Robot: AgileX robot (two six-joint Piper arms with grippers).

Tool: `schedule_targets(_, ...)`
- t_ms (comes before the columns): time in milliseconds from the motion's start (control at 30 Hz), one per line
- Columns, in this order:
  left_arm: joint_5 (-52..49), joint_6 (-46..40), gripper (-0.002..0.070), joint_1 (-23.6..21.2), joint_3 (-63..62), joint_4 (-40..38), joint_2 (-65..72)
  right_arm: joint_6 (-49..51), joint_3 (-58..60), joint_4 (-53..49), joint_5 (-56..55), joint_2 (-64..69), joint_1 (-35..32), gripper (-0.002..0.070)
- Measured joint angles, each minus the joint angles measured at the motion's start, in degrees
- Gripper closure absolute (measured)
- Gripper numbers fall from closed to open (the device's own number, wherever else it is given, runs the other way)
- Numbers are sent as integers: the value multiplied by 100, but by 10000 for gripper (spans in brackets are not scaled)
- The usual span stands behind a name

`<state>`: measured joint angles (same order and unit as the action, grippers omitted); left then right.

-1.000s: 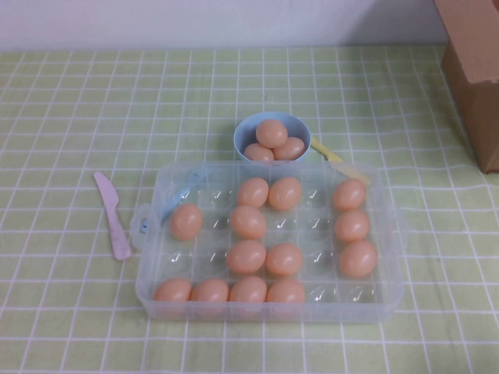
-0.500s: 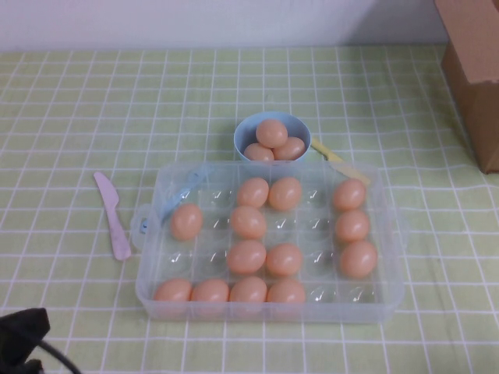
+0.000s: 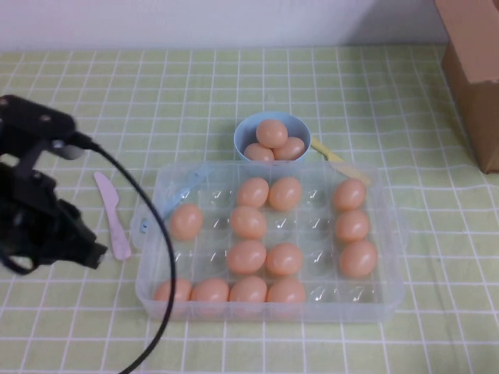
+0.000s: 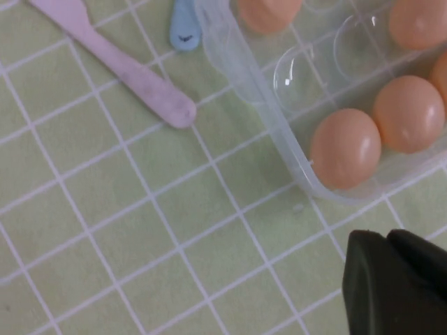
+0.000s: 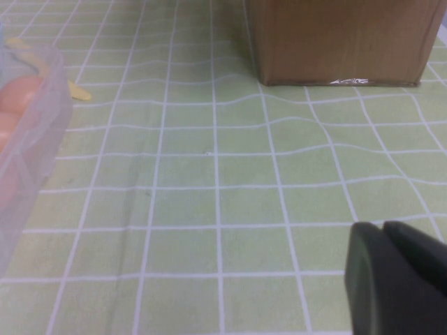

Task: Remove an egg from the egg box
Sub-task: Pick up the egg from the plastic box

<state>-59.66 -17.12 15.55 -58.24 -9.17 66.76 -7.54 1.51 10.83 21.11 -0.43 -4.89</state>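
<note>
The left claw (image 3: 78, 251) is hovering over the table (image 3: 78, 78) just left of the egg box (image 3: 390, 300), beside the pink knife (image 3: 113, 216); its fingers are pressed together in the left wrist view. The egg (image 3: 187, 222) is sitting in a cup near the box's left wall, with other eggs in the box and in the blue bowl (image 3: 243, 131) behind it. The right claw (image 5: 398, 279) is sitting low over the table right of the box, fingers pressed together, facing the cardboard box (image 5: 342, 38).
</note>
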Motion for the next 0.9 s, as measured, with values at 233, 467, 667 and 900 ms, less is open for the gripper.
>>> schedule_targets(233,17,689,680,1242,-1033,858,1695,0,0,0,0,-9,0,694)
schedule_targets(467,-125,681,654,1696,-1975,998,2986,0,0,0,0,-9,0,694)
schedule_targets(667,-431,643,375,1838,-2146,984,3602,0,0,0,0,-9,0,694)
schedule_targets(900,-494,738,203,2038,-2149,818,3755,0,0,0,0,-13,0,694)
